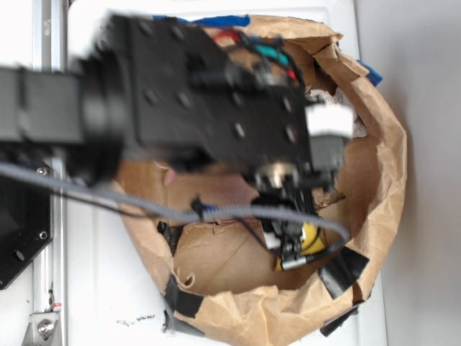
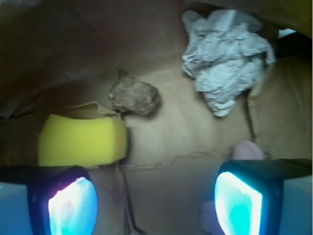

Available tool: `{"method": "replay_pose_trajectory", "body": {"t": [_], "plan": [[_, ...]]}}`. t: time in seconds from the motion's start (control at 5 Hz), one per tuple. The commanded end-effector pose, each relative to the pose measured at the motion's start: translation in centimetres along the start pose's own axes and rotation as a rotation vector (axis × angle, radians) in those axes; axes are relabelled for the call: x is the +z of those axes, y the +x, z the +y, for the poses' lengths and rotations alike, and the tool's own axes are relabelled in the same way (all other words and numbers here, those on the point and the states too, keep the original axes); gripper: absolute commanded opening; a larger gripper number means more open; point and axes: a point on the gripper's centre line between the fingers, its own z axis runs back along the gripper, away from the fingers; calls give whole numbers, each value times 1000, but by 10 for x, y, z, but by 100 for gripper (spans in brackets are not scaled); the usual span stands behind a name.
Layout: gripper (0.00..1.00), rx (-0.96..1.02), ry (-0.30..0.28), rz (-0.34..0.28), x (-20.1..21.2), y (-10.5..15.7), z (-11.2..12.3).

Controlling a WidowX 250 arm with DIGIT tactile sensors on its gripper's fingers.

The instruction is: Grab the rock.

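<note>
In the wrist view the rock [image 2: 135, 97] is a small dark brown rough lump lying on the brown paper floor, ahead of my gripper [image 2: 155, 203] and a little left of its centre line. The gripper is open and empty, its two glowing blue pads [image 2: 72, 205] wide apart with bare paper between them. The rock sits just behind the right end of the yellow sponge [image 2: 80, 140]. In the exterior view the arm [image 1: 209, 94] hangs over the paper bag [image 1: 382, 180] and partly hides the rock; the gripper [image 1: 292, 241] points down into the bag.
A crumpled whitish-grey paper wad [image 2: 226, 58] lies to the right of the rock. A pale pink thing [image 2: 248, 149] shows by the right pad. The bag's raised paper walls [image 1: 238, 310] ring the space. A grey cable [image 1: 144, 202] crosses below the arm.
</note>
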Motion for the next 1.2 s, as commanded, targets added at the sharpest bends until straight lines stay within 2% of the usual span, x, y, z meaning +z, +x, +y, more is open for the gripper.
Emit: {"method": "replay_pose_trajectory", "body": {"t": [0.0, 0.4, 0.6, 0.8, 1.0], "plan": [[100, 80, -35, -76, 8, 22, -1], [100, 82, -52, -115, 17, 20, -15], [100, 86, -42, -139, 15, 21, -20], [100, 78, -46, -148, 11, 25, -23], [100, 104, -59, -133, 10, 33, -16]]}}
